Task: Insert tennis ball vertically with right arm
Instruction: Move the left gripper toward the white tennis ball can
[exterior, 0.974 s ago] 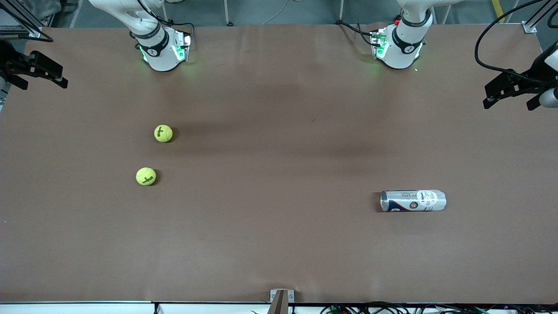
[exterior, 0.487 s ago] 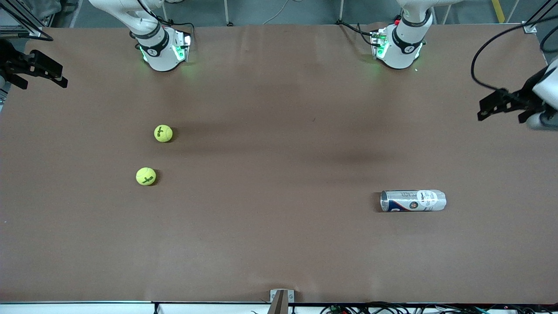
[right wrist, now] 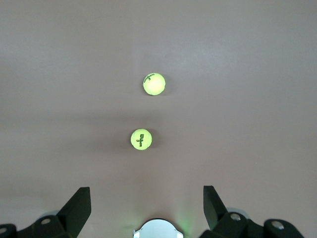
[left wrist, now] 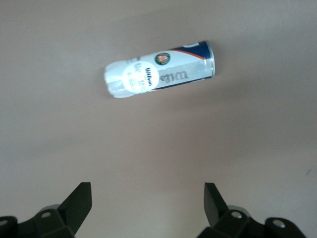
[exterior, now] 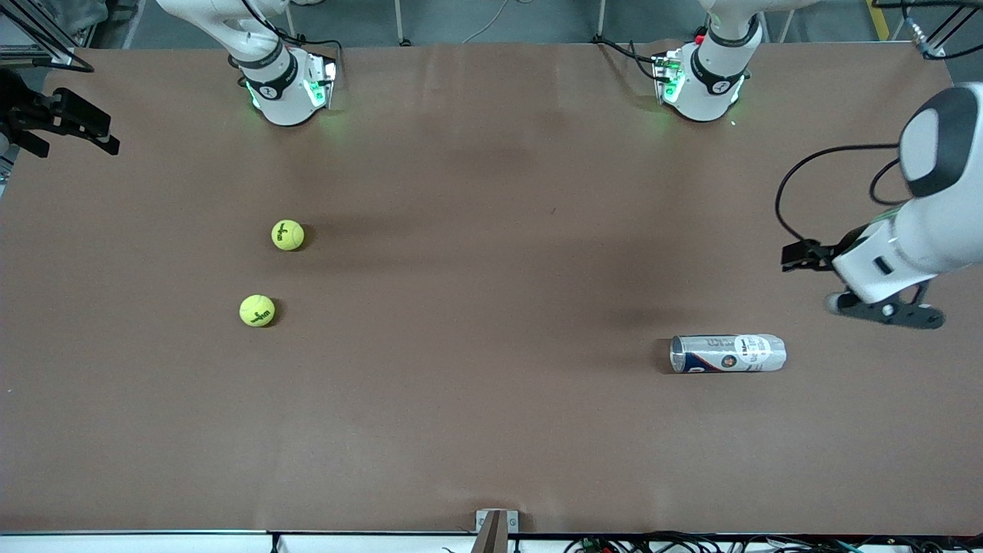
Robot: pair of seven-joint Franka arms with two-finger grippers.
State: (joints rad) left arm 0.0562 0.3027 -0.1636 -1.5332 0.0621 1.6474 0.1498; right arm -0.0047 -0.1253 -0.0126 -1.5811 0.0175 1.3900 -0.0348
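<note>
Two fuzzy yellow-green tennis balls rest on the brown table toward the right arm's end: the first tennis ball (exterior: 287,235) (right wrist: 141,139) and the second tennis ball (exterior: 256,310) (right wrist: 154,83), nearer the front camera, apart. A silver-and-blue cylindrical ball can (exterior: 727,353) (left wrist: 159,71) lies on its side toward the left arm's end, well apart from the balls.

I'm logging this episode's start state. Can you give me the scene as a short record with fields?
tennis balls: two on the table toward the right arm's end, one farther from the front camera, one nearer
ball can: lying on its side toward the left arm's end
left gripper: open, over bare table beside the can
right gripper: open, empty
table: brown
</note>
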